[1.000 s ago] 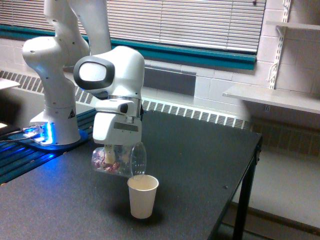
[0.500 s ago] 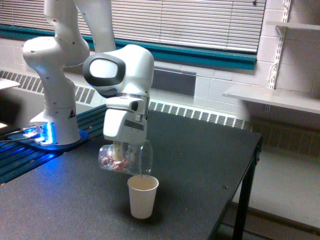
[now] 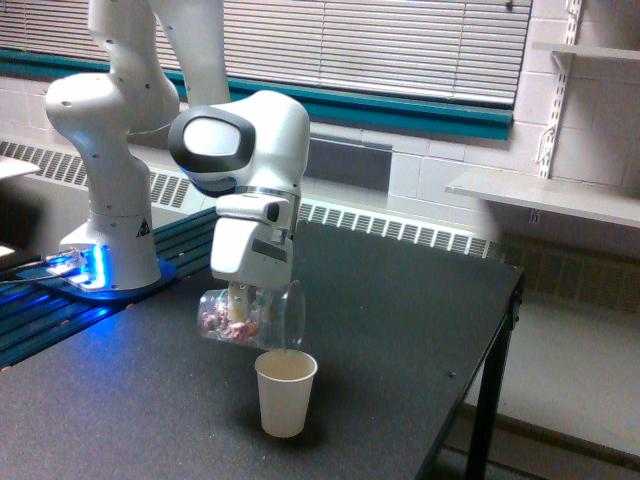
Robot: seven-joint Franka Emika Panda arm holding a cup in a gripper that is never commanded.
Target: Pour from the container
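Shifted slightly toward the exterior view's right and up over 1 second. Gripper (image 3: 240, 300) clamped on container (image 3: 250, 318), tipped sideways above paper cup (image 3: 285, 392) near tabletop (image 3: 400, 310) front edge. Tilt slowly, rim over cup mouth; contents apparently small pieces.

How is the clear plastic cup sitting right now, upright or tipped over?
Tipped. The clear plastic cup lies almost on its side in the claw, rim just above the white paper cup, pinkish bits inside.
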